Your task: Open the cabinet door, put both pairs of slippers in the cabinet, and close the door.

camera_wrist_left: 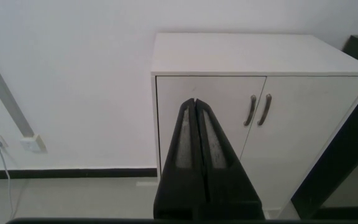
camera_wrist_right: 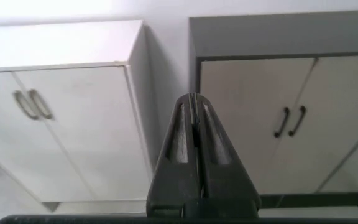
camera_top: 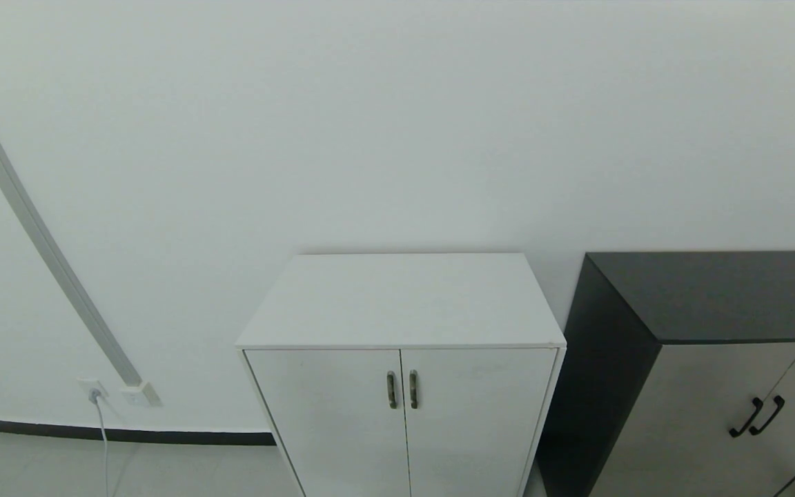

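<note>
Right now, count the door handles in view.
4: two grey metal handles beside the white cabinet's middle seam, two black curved handles on the black-topped cabinet to its right. Others possibly off-frame.

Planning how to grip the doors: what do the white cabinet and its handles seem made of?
White cabinet: probably laminated board, matte white; flat panels, crisp square edges. Handles: likely brushed metal, dull grey-bronze; slim curved bars with a faint sheen, though coated plastic is possible.
</note>
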You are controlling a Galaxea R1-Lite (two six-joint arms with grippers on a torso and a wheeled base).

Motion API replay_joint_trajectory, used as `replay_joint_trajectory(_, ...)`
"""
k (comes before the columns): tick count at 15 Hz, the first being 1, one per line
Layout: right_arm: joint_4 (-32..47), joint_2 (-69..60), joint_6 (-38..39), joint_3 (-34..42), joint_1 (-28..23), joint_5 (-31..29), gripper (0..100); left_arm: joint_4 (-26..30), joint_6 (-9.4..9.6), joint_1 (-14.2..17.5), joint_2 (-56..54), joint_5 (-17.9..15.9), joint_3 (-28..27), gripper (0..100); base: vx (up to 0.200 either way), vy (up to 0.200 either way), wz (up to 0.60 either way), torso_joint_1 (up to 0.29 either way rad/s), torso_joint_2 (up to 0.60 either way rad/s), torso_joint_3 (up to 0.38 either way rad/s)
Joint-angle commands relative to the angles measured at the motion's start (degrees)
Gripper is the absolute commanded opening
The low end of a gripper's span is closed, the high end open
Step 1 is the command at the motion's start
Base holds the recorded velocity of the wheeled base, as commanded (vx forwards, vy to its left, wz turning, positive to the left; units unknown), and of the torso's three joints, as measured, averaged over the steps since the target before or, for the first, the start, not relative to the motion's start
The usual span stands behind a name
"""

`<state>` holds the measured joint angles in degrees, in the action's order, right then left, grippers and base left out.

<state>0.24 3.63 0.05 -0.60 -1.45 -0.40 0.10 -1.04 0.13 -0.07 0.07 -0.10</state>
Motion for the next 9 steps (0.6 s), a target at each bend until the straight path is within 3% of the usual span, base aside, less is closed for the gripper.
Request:
replay_joint_trajectory(1, 0.0, 1.0, 0.0, 0.5, -0.2, 0.1, 0, 0.0, -0.02, 0.0, 0.1, 0.0, 0.0, 0, 0.0, 0.0, 0.0, 0.0, 0.0, 0.0)
replay_joint_trajectory(5, 0.0, 1.6, 0.0, 0.6, 3.6, 0.2, 0, 0.0, -0.02, 0.0, 0.1, 0.0, 0.0, 0, 0.0, 0.0, 0.0, 0.0, 0.0, 0.0)
replay_joint_trajectory(9, -0.2, 1.6, 0.0, 0.6, -2.4, 0.2, 0, 0.0, -0.02, 0.0, 0.1, 0.1, 0.0, 0, 0.0, 0.0, 0.0, 0.0, 0.0, 0.0)
